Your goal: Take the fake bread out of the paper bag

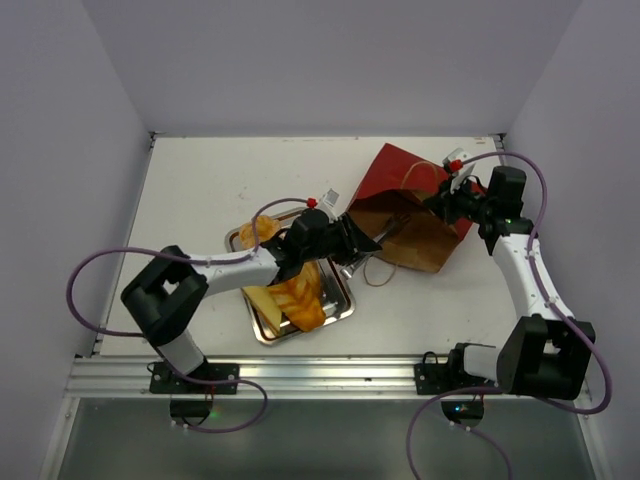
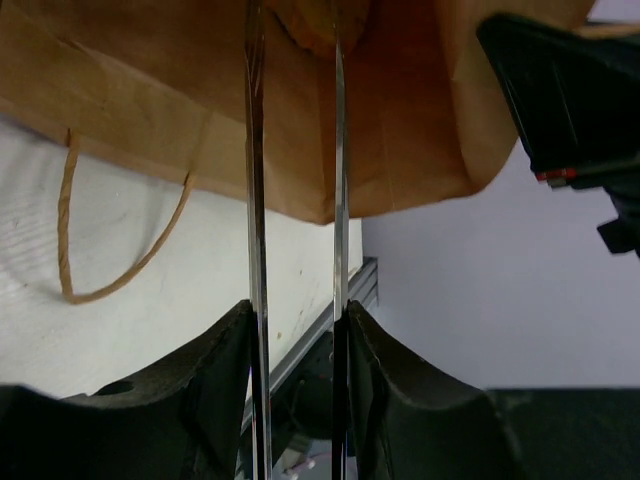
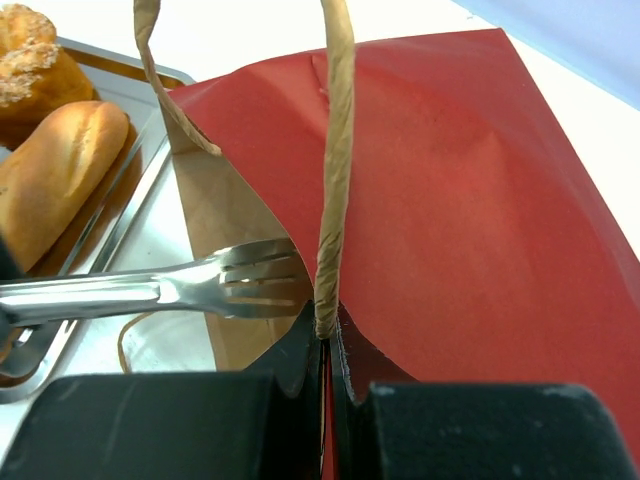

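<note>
The paper bag (image 1: 415, 205) lies on its side, dark red outside, brown inside, its mouth facing the tray. My right gripper (image 1: 452, 196) is shut on the bag's string handle (image 3: 335, 150) and holds the mouth up; in the right wrist view the gripper (image 3: 328, 335) pinches the string over the red paper (image 3: 480, 180). My left gripper (image 1: 350, 245) holds metal tongs (image 2: 256, 150) that reach into the bag's mouth (image 2: 400, 120). A brown bread piece (image 2: 305, 20) shows inside the bag. Other bread pieces (image 1: 297, 298) lie on the tray.
The silver tray (image 1: 340, 296) sits left of the bag and holds a long loaf (image 3: 55, 170) and a seeded roll (image 3: 35, 50). The tong tip (image 3: 250, 285) shows at the bag's mouth. The second string handle (image 2: 75, 230) lies loose on the white table.
</note>
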